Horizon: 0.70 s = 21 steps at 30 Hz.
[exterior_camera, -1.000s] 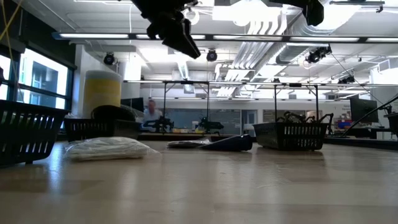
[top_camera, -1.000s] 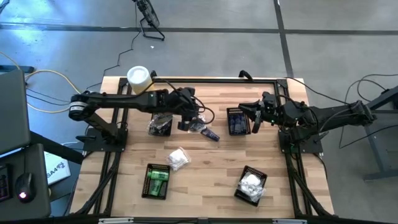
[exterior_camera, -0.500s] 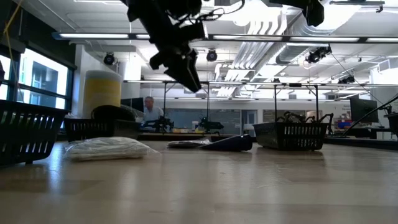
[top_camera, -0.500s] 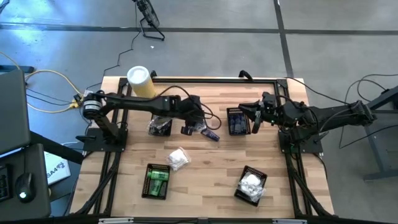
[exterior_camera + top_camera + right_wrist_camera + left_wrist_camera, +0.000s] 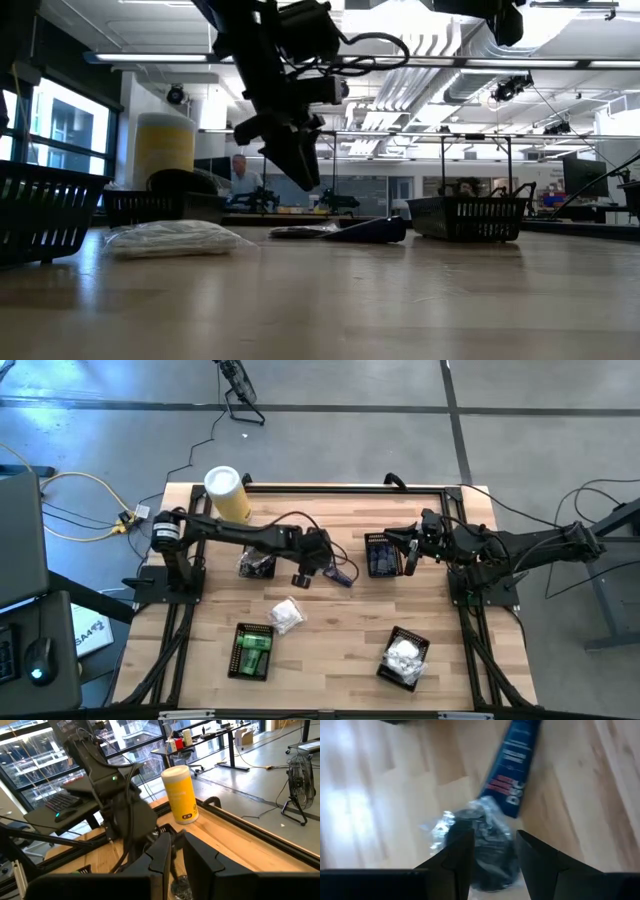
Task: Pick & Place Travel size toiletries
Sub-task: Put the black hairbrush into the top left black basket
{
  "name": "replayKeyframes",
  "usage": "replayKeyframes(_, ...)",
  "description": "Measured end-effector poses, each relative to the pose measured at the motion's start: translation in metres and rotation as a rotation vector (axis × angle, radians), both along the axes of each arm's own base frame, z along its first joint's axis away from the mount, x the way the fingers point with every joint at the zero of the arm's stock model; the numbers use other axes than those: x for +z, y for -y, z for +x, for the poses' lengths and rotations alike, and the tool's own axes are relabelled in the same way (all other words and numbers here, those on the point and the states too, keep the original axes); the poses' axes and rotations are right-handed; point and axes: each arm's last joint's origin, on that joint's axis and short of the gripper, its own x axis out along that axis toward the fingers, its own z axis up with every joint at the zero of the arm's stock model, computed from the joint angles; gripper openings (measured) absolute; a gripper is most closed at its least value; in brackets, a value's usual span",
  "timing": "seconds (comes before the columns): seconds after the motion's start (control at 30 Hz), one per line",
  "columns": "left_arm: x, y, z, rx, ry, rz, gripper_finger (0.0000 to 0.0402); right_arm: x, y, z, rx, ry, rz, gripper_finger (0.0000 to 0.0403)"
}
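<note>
A silvery-clear packet (image 5: 479,842) lies flat on the wooden table next to a dark blue tube (image 5: 514,767), which also lies flat (image 5: 340,576). My left gripper (image 5: 495,834) hangs open above the packet, slanting down, one finger on either side of it, clear of the table in the low view (image 5: 303,178). A white packet (image 5: 287,615) lies loose nearer the front. At the right, my right gripper (image 5: 408,554) hovers shut and nearly level beside the basket of blue tubes (image 5: 382,556), with nothing between its fingers (image 5: 177,840).
A black basket with silvery packets (image 5: 257,563) stands left of the left gripper. A basket with green bottles (image 5: 250,651) and one with white packets (image 5: 403,658) stand near the front. A tall yellow canister (image 5: 226,492) stands at the far left corner.
My left gripper has come down and toward the table's near edge, tipping its fingers steeper. It now hangs over the silvery-clear packet beside the blue tube. The things on the table have not moved.
</note>
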Motion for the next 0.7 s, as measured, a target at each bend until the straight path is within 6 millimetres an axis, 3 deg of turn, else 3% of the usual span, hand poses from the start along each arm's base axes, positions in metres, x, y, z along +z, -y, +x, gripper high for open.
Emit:
replayKeyframes(0.2,-0.020,0.013,0.011,-0.058,-0.023,0.011,0.0138,0.000,0.000,0.000,0.000,0.000,0.000,0.0042)
replayKeyframes(0.37,-0.030,0.011,0.018,0.003,-0.001,0.042,0.0138,0.000,0.000,0.000,-0.001,0.001,0.005,0.0042)
replayKeyframes(0.7,-0.032,0.010,0.018,0.010,-0.008,0.044,0.0138,0.000,0.000,0.000,-0.001,0.002,0.007,0.0042)
